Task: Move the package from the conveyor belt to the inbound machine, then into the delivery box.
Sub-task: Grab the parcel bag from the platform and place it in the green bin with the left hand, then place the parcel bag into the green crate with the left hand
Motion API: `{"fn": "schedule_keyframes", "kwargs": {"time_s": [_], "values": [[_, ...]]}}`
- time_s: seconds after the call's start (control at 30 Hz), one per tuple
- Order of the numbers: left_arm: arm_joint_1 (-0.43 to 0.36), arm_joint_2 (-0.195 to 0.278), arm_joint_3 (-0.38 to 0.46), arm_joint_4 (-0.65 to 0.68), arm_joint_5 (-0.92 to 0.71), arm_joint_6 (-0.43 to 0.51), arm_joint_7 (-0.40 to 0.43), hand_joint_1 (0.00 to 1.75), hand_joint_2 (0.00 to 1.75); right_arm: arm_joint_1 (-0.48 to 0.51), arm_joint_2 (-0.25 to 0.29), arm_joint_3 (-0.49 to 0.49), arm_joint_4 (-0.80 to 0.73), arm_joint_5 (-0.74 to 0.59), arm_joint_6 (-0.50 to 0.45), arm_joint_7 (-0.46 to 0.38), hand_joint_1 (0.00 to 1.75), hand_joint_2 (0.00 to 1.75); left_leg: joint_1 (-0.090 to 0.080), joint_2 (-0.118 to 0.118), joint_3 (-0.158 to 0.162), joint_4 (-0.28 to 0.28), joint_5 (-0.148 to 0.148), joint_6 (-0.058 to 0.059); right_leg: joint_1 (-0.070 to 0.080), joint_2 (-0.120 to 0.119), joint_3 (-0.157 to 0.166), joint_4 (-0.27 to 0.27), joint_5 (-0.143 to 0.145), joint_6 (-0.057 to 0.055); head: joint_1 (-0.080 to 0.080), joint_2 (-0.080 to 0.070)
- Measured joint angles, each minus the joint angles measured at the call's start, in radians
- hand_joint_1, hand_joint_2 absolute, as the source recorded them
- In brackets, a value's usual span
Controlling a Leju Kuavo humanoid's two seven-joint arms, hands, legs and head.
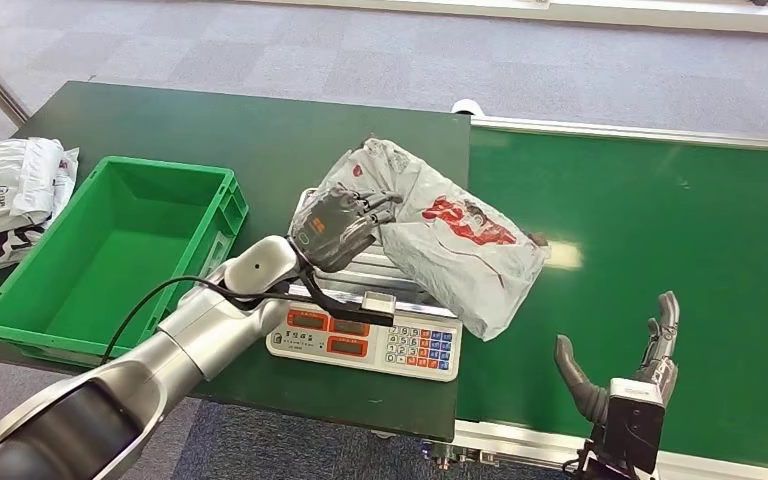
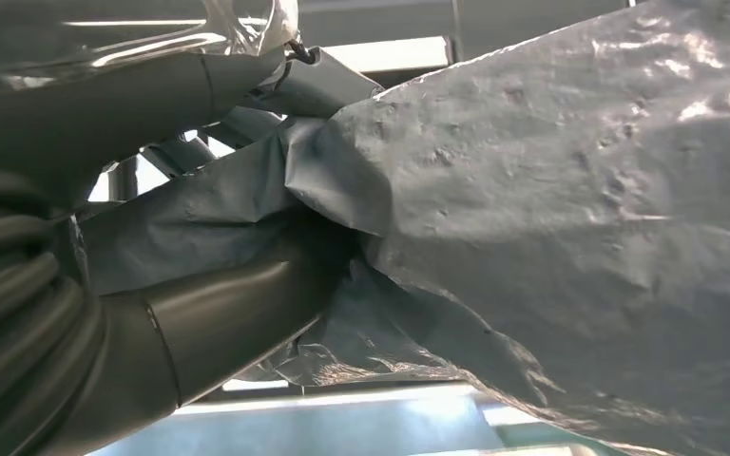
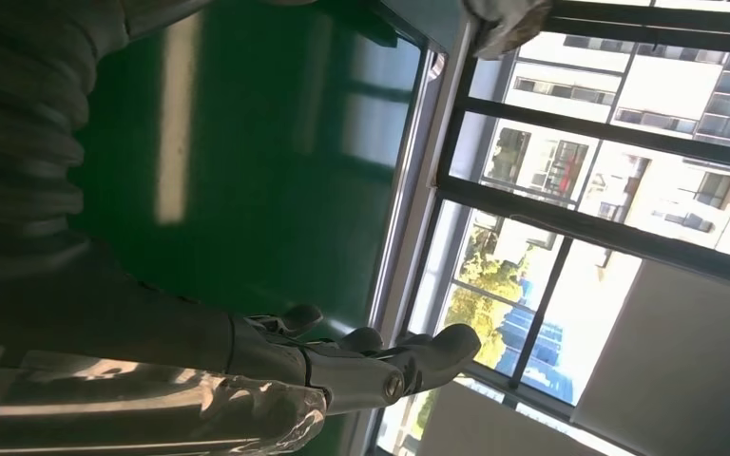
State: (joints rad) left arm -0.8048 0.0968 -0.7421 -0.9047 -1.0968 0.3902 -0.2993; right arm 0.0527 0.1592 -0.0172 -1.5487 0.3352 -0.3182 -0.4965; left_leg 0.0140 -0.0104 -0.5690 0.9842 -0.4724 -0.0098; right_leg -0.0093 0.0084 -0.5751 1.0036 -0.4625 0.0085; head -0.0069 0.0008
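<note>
My left hand (image 1: 338,228) grips the grey package (image 1: 440,232) above the scale (image 1: 380,340), centre frame.

At far left lie white bags (image 1: 10,195); beside them stands a green bin (image 1: 110,260). The package overhangs the scale toward the green conveyor belt (image 1: 660,230). At lower right, my right hand (image 1: 625,365) hovers over the belt, fingers spread, holding nothing.

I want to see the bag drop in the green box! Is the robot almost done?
About halfway. The package is off the conveyor belt and held above the scale. The left hand grips it. The right hand hovers open over the belt. The green box has no package in it yet.
</note>
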Motion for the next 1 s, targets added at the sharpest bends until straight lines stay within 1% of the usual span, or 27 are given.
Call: {"fn": "schedule_keyframes", "kwargs": {"time_s": [0.13, 0.23, 0.4, 0.53, 0.67, 0.7, 0.77, 0.83, 0.93, 1.0], "values": [[0.073, 0.046, 0.091, -0.143, -0.037, 0.045, 0.025, 1.75, 1.75, 0.007, 0.0, -0.007, -0.005, -0.001, -0.008, -0.002, 0.0, 1.75, 0.0, 0.0, 0.0, 0.0, 0.0, 0.0, 0.0, 0.0, -0.001, 0.0, 0.0, 0.0, 0.0, 0.0], [0.126, 0.08, 0.18, -0.215, -0.095, 0.098, 0.071, 1.75, 1.75, 0.014, -0.001, -0.011, -0.008, -0.001, -0.015, -0.002, 0.0, 1.75, 0.0, 0.0, 0.0, 0.0, 0.0, 0.0, 0.0, 0.001, -0.001, 0.0, 0.0, 0.0, 0.0, 0.0], [0.196, 0.138, 0.356, -0.309, -0.149, 0.153, 0.123, 1.75, 1.75, 0.022, -0.003, -0.013, -0.011, -0.002, -0.03, -0.002, 0.0, 1.75, 0.0, 0.002, 0.0, 0.0, 0.0, 0.0, 0.0, 0.002, -0.001, 0.0, 0.0, 0.0, 0.0, 0.0], [0.252, 0.165, 0.485, -0.359, -0.185, 0.167, 0.16, 1.75, 1.75, 0.038, -0.003, -0.015, -0.027, -0.002, -0.041, -0.001, 0.0, 1.75, 0.0, 0.002, 0.0, 0.0, 0.0, 0.0, 0.0, 0.002, -0.002, 0.0, 0.0, 0.0, 0.0, 0.0], [0.285, 0.175, 0.552, -0.386, -0.196, 0.171, 0.168, 1.75, 1.75, 0.046, -0.002, -0.017, -0.037, -0.001, -0.042, 0.001, 0.0, 1.75, 0.0, 0.002, -0.001, 0.0, 0.0, 0.0, 0.0, 0.002, -0.002, 0.0, 0.0, 0.0, 0.0, 0.0], [0.292, 0.176, 0.564, -0.391, -0.204, 0.169, 0.182, 1.75, 1.75, 0.047, -0.001, -0.017, -0.039, 0.001, -0.043, 0.002, 0.0, 1.75, 0.0, 0.002, -0.001, 0.0, 0.0, 0.0, 0.0, 0.002, -0.002, 0.0, 0.0, 0.0, 0.001, 0.0], [0.321, 0.174, 0.596, -0.408, -0.229, 0.159, 0.253, 1.75, 1.75, 0.051, 0.003, -0.018, -0.043, 0.011, -0.044, 0.005, 0.0, 1.75, 0.0, 0.004, -0.001, 0.0, 0.0, 0.0, 0.0, 0.003, -0.002, 0.0, 0.0, 0.0, 0.0, 0.0], [0.372, 0.17, 0.647, -0.435, -0.244, 0.153, 0.331, 1.75, 1.75, 0.062, 0.011, -0.021, -0.05, 0.027, -0.049, 0.008, 0.0, 1.75, 0.0, 0.006, 0.0, 0.0, -0.001, -0.001, 0.0, 0.006, -0.002, 0.0, 0.0, 0.0, 0.0, 0.0], [0.447, 0.156, 0.734, -0.477, -0.255, 0.142, 0.383, 1.75, 1.75, 0.077, 0.02, -0.025, -0.061, 0.042, -0.053, 0.009, 0.0, 1.75, 0.001, 0.006, -0.001, 0.0, -0.001, -0.001, 0.0, 0.007, -0.004, 0.0, -0.001, -0.001, 0.0, 0.0], [0.483, 0.147, 0.793, -0.501, -0.273, 0.104, 0.41, 1.75, 1.75, 0.083, 0.024, -0.027, -0.069, 0.049, -0.054, 0.012, 0.0, 1.75, 0.001, 0.006, -0.001, -0.001, -0.001, -0.001, 0.001, 0.006, -0.004, 0.0, -0.001, -0.001, 0.0, 0.0]]}}
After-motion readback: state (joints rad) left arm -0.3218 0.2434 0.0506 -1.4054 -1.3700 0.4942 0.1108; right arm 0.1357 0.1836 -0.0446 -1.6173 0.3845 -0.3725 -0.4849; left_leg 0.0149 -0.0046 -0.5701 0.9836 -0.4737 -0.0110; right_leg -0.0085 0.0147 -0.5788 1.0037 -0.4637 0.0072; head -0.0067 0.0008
